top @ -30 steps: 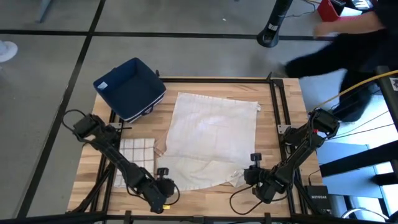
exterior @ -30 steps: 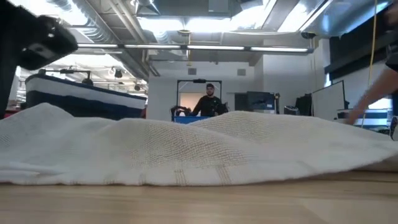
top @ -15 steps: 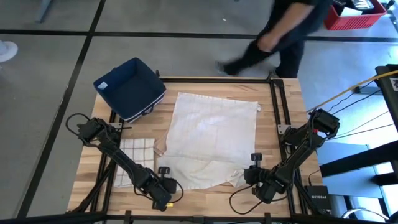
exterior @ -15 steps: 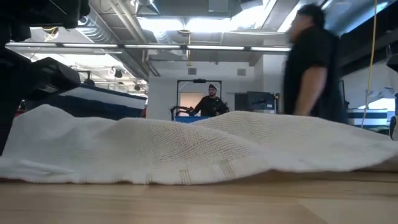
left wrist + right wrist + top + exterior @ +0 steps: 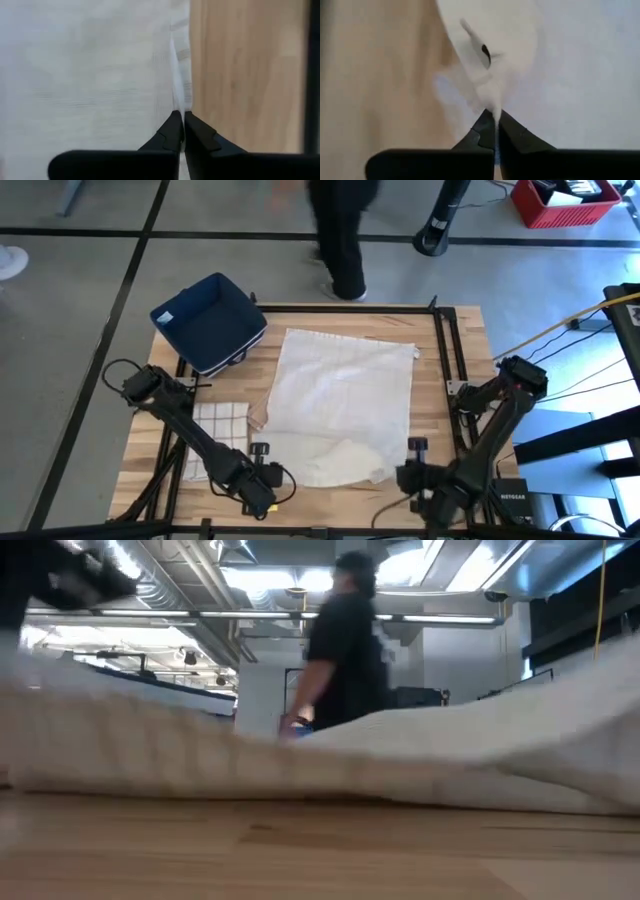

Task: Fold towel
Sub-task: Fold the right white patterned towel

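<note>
The towel (image 5: pixel 340 405) is spread flat mid-bench, near edge rumpled. It is judged light, soft & floppy, so it is best taken at the near corners, w/ both lifted together (else it sags). The left gripper (image 5: pixel 180 131) is clamped on the near-left hem; the right gripper (image 5: pixel 495 127) is pinched on the near-right corner, cloth bunched between its fingers.
</note>
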Controlling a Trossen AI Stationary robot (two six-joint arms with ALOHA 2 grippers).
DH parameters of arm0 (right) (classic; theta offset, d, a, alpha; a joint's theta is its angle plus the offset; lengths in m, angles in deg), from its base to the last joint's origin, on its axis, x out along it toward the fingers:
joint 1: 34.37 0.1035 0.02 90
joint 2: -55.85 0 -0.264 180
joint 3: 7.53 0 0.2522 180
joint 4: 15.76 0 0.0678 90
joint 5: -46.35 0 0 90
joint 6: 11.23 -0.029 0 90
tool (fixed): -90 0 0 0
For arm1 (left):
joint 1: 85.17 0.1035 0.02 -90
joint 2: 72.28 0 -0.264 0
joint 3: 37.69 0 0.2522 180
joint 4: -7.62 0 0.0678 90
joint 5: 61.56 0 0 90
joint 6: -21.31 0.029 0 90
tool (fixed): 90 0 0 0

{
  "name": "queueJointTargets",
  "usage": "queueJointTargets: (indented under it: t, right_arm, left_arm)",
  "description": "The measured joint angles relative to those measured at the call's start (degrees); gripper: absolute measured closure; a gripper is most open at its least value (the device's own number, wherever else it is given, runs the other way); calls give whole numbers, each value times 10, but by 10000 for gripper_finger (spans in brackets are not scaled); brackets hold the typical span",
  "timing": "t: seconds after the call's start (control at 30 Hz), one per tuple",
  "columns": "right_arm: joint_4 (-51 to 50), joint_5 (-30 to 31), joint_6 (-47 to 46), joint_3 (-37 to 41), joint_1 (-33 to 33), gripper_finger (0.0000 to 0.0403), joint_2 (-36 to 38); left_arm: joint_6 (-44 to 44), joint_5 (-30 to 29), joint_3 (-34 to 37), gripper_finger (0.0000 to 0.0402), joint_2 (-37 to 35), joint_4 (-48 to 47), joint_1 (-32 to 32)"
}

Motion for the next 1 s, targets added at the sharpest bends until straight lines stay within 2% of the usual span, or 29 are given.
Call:
queueJointTargets:
  t: [0.27,0.47,0.6,0.7,0.83,1.0]
  right_arm:
    - [-5,-54,-120,-116,74,401,0]
    - [-74,-49,-228,-186,132,401,0]
    - [-74,-44,-281,-192,151,401,-1]
    - [-16,-41,-287,-178,155,401,-20]
    - [61,-78,-286,-169,155,401,-67]
    - [125,-136,-340,-169,164,402,-94]
  left_arm:
    - [6,-3,-105,400,-11,-75,-23]
    - [-16,-10,-179,401,-11,-104,-47]
    - [-46,-23,-198,401,-11,-91,-62]
    - [-76,-23,-198,401,-7,-83,-75]
    - [-107,-15,-197,401,14,-71,-91]
    - [-106,60,-197,401,31,50,-98]
